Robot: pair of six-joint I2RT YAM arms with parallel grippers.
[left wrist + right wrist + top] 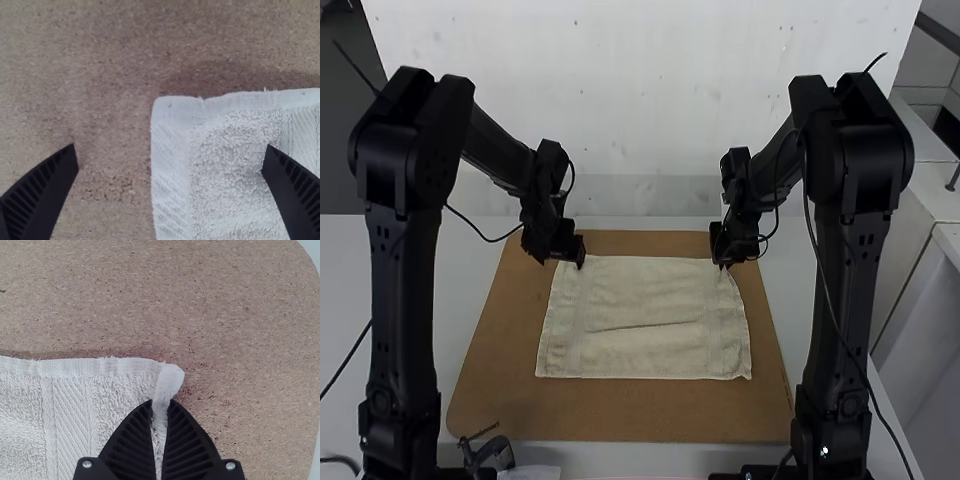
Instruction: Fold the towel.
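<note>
The pale towel (645, 320) lies spread with a slight crease across its middle. My left gripper (580, 262) is at its far left corner; in the left wrist view the left gripper (170, 162) stands open, one finger over the towel (230, 150) and the other over the brown board, the corner between them. My right gripper (723, 264) is at the far right corner. Seen from the right wrist, the right gripper (160, 402) is shut on the towel (120, 385), pinching a narrow fold of edge beside the corner.
The brown board (620, 412) lies under the towel on a white table (370, 290). A small black object (490, 452) sits at the board's near left edge. A white wall rises behind the table.
</note>
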